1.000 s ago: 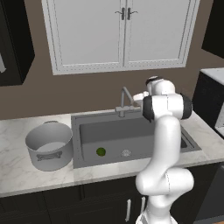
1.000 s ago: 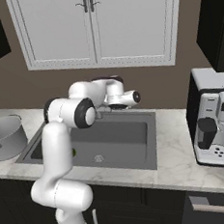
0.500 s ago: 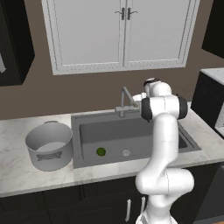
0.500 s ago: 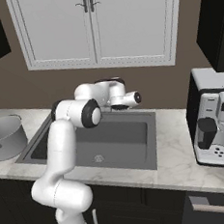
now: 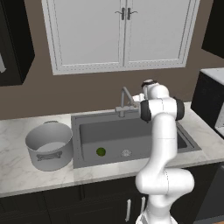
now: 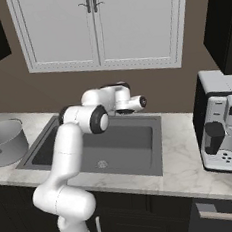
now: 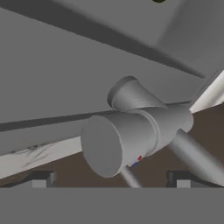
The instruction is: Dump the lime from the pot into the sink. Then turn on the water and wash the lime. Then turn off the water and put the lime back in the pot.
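In the hand view the end effector (image 7: 107, 179) has its two dark fingertips (image 7: 40, 178) standing wide apart at the bottom edge, nothing between them — spread and holding nothing. Just past them, filling the middle of that view, is the faucet (image 7: 131, 135): a blunt grey cylinder facing the camera, with a thin lever running down toward 6 o'clock and the spout leading off toward 4 o'clock. A tiny red and blue mark sits on the cylinder's underside.

From the left base view, going near to far: the white marble tabletop (image 5: 26, 170) carries the pot (image 5: 49, 145) at about 9 o'clock from the sink (image 5: 83, 144), upright, just beside the basin's left edge. Its pale inside looks bare. The lime (image 5: 101, 152) lies on the sink floor, toward the front left of the basin, at 9 o'clock from the round metal drain (image 5: 126, 153) and near it — not touching. The arm rises in front of the sink's right half and bends back over it to the faucet at the rear rim.

In the right base view a coffee machine (image 6: 223, 127) stands on the tabletop at 3 o'clock, well apart from the sink. White cabinet doors (image 6: 97, 27) hang on the wall behind.
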